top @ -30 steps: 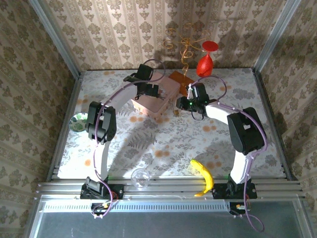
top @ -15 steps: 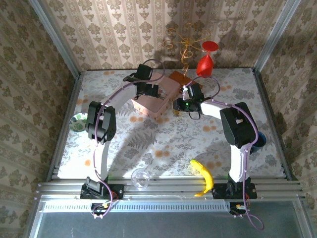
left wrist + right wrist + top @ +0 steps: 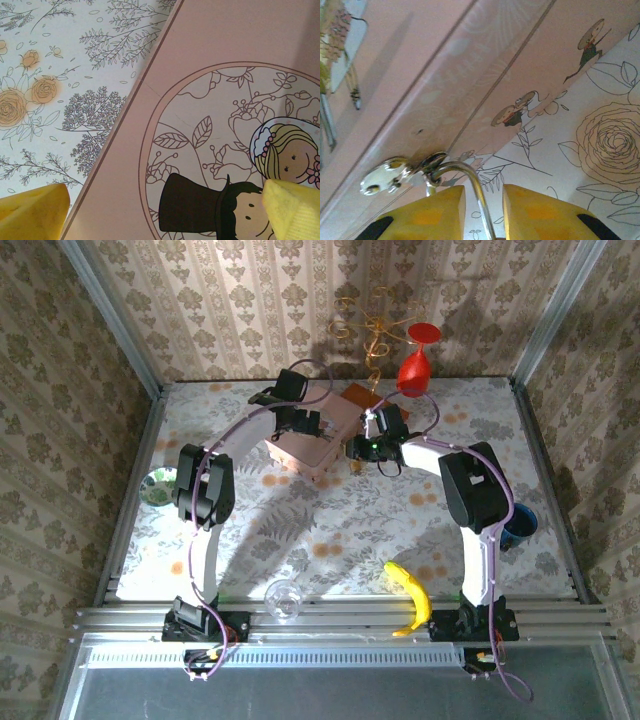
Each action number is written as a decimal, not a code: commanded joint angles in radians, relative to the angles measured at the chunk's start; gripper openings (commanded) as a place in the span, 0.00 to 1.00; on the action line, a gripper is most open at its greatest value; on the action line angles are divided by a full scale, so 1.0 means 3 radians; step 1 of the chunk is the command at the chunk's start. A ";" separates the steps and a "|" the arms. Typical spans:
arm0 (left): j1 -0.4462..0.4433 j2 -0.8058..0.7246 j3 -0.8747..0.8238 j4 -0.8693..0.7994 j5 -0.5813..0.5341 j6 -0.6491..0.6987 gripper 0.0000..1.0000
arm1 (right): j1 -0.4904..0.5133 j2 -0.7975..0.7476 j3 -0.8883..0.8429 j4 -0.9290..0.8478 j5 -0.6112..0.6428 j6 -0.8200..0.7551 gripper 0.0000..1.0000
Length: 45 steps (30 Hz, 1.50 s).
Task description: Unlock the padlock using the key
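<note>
The pink picture box (image 3: 318,443) lies at the back middle of the table. Its front hasp (image 3: 395,175) carries the padlock's thin silver shackle (image 3: 476,186), which rises between my right gripper's (image 3: 484,212) yellow fingers. Those fingers stand narrowly apart on either side of the padlock, whose brass body is hidden below the frame edge. In the top view the right gripper (image 3: 362,448) is pressed against the box's right corner. My left gripper (image 3: 162,215) hovers open over the box lid (image 3: 225,100), one finger beyond the lid's edge. The key is out of view.
A red wine glass (image 3: 415,365) and a gold wire stand (image 3: 375,330) rise behind the box. A banana (image 3: 410,595) and a clear glass (image 3: 283,597) lie near the front rail. A blue cup (image 3: 518,525) sits at the right, a shiny disc (image 3: 158,485) at the left.
The right arm has swung in, bringing its gripper closer to the box corner, and its jaws have narrowed slightly. The blue cup now shows behind the arm. The left arm has not moved.
</note>
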State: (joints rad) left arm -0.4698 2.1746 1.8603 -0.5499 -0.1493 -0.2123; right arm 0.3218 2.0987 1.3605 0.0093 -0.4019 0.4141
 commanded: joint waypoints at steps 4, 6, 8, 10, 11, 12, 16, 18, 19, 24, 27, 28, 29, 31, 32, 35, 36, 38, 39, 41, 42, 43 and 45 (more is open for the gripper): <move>0.0065 0.0140 0.0022 -0.0171 0.0044 0.0022 1.00 | -0.0002 0.0123 0.0122 -0.0084 -0.0184 -0.0066 0.25; 0.0116 0.0140 0.0021 -0.0175 0.0048 0.0023 1.00 | -0.0010 0.0142 0.0123 -0.0062 -0.0207 -0.0055 0.23; 0.0114 0.0143 0.0021 -0.0177 0.0054 0.0027 1.00 | -0.0010 0.0161 0.0133 -0.0054 -0.0215 -0.0048 0.20; 0.0116 0.0150 0.0026 -0.0177 0.0057 0.0035 1.00 | -0.0023 0.0192 0.0152 -0.0043 -0.0225 -0.0036 0.20; 0.0114 0.0155 0.0027 -0.0177 0.0058 0.0038 1.00 | -0.0025 0.0209 0.0160 -0.0036 -0.0233 -0.0022 0.20; 0.0115 0.0155 0.0027 -0.0180 0.0059 0.0043 1.00 | -0.0031 0.0227 0.0169 -0.0028 -0.0237 -0.0005 0.21; 0.0116 0.0146 0.0007 -0.0201 0.0054 0.0043 1.00 | -0.0033 0.0246 0.0175 0.0028 -0.0219 0.0059 0.18; 0.0114 0.0140 -0.0004 -0.0205 0.0049 0.0044 1.00 | -0.0031 0.0255 0.0163 0.0089 -0.0227 0.0132 0.13; 0.0114 0.0140 -0.0011 -0.0211 0.0041 0.0047 1.00 | -0.0032 0.0254 0.0149 0.0138 -0.0239 0.0180 0.11; 0.0118 0.0130 -0.0043 -0.0233 0.0020 0.0043 1.00 | -0.0037 0.0265 0.0039 0.0473 -0.0365 0.0496 0.00; 0.0119 0.0125 -0.0063 -0.0238 0.0002 0.0043 1.00 | -0.0040 0.0260 -0.0046 0.0626 -0.0350 0.0643 0.00; 0.0118 0.0125 -0.0073 -0.0237 -0.0003 0.0043 1.00 | -0.0047 0.0252 -0.0074 0.0663 -0.0323 0.0685 0.00; 0.0119 0.0125 -0.0077 -0.0242 -0.0008 0.0045 1.00 | -0.0050 0.0237 -0.0103 0.0684 -0.0279 0.0729 0.00; 0.0122 0.0118 -0.0087 -0.0248 -0.0022 0.0052 1.00 | -0.0054 0.0206 -0.0168 0.0728 -0.0200 0.0812 0.00; 0.0122 0.0115 -0.0094 -0.0252 -0.0033 0.0057 1.00 | -0.0055 0.0181 -0.0199 0.0749 -0.0156 0.0857 0.00; 0.0121 0.0110 -0.0103 -0.0267 -0.0072 0.0066 1.00 | -0.0061 0.0109 -0.0245 0.0752 -0.0035 0.0967 0.00; 0.0124 0.0109 -0.0103 -0.0269 -0.0080 0.0066 1.00 | -0.0061 0.0097 -0.0241 0.0743 -0.0015 0.0997 0.00; 0.0127 0.0109 -0.0103 -0.0269 -0.0085 0.0063 1.00 | -0.0060 0.0076 -0.0223 0.0726 0.0015 0.1070 0.00; 0.0131 0.0109 -0.0103 -0.0269 -0.0080 0.0063 1.00 | -0.0062 0.0072 -0.0201 0.0698 0.0022 0.1091 0.00; 0.0133 0.0109 -0.0103 -0.0264 -0.0065 0.0054 1.00 | -0.0060 0.0068 -0.0160 0.0651 0.0034 0.1120 0.00; 0.0129 0.0109 -0.0101 -0.0264 -0.0065 0.0054 1.00 | -0.0060 0.0066 -0.0146 0.0632 0.0044 0.1126 0.00; 0.0133 0.0109 -0.0105 -0.0263 -0.0065 0.0049 1.00 | -0.0060 0.0061 -0.0138 0.0608 0.0064 0.1139 0.00; 0.0132 0.0104 -0.0106 -0.0258 -0.0060 0.0048 1.00 | -0.0062 0.0046 -0.0133 0.0582 0.0118 0.1179 0.00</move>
State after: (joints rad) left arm -0.4480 2.1773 1.8595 -0.5495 -0.1204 -0.2123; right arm 0.3187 2.1441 1.3041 0.2199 -0.4755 0.7223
